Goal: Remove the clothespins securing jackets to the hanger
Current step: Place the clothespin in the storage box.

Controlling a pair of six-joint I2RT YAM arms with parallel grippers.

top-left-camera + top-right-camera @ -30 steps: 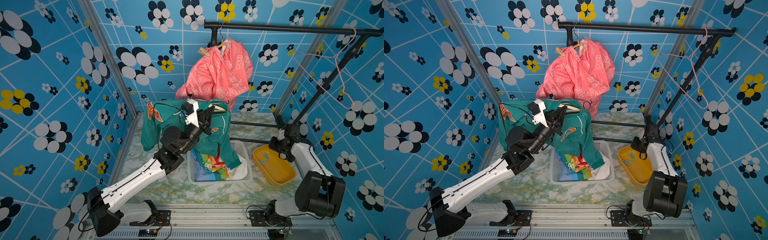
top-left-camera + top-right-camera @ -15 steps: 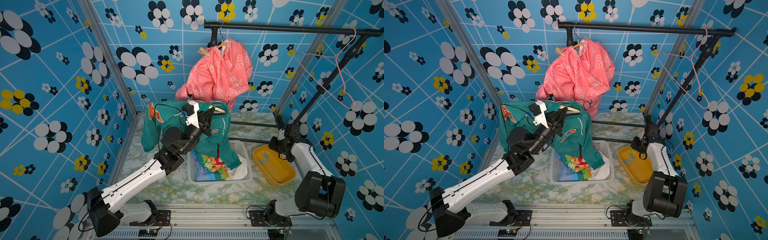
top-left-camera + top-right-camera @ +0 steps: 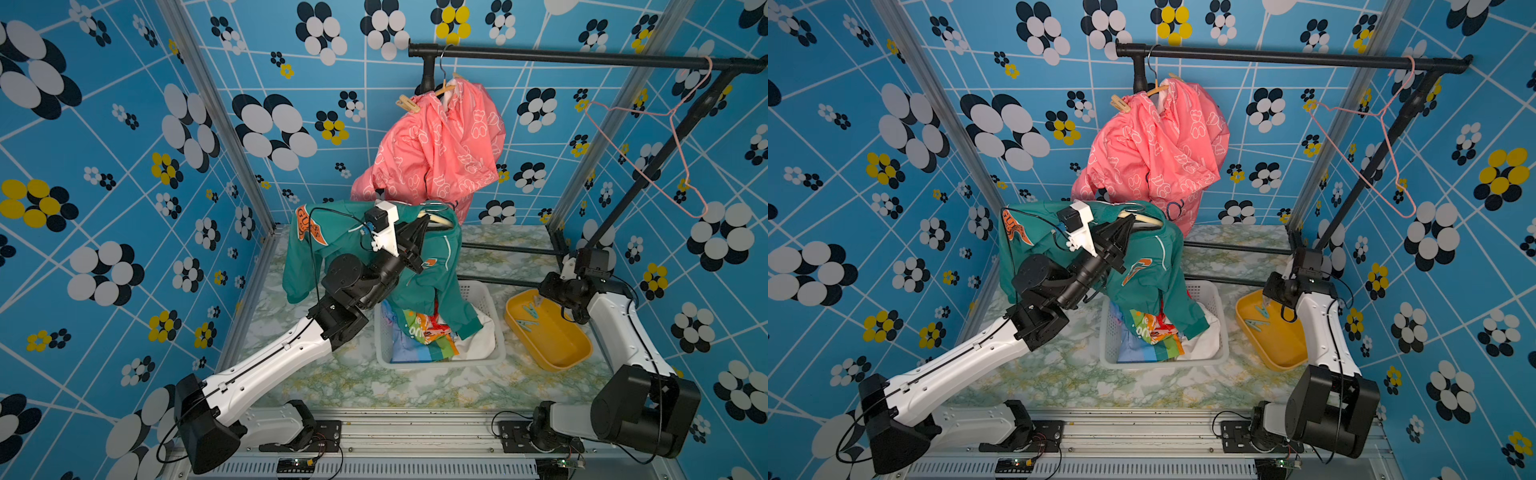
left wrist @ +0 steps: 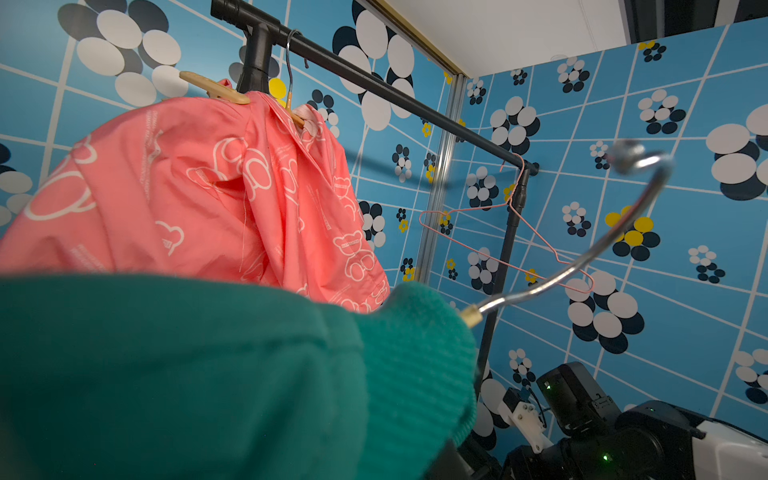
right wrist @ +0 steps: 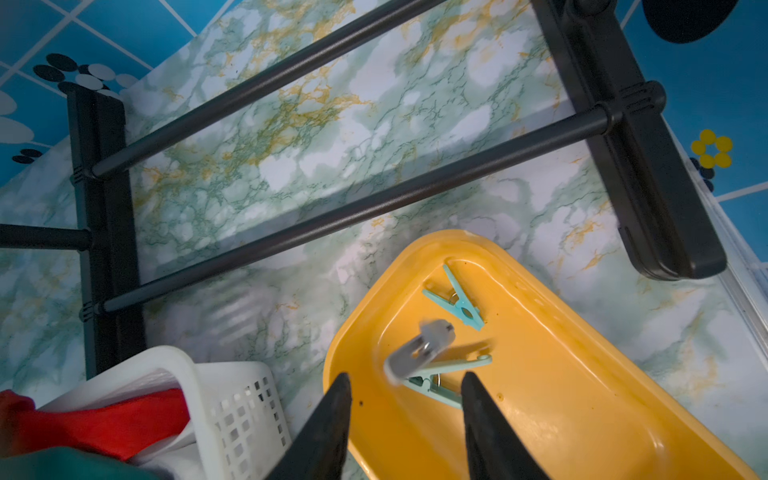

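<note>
Hanging on far rail: pink jacket [image 3: 440, 149], tan clothespin [image 3: 408, 104] at its left shoulder. Left gripper [image 3: 422, 224] clamped on wooden hanger [image 3: 441, 220] of teal jacket [image 3: 440, 282], centre. Right gripper [image 5: 405, 376] jaws apart above yellow tray [image 5: 582, 415]; grey clothespin [image 5: 419, 349], blurred, seemingly loose between them; green clothespins [image 5: 457, 303] lying inside.

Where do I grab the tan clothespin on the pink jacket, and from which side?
Pinch the tan clothespin by its free tail, which sticks out past the shoulder of the pink jacket. Its nose bites the fabric, so come from that outer end, squeezing both legs together.
</note>
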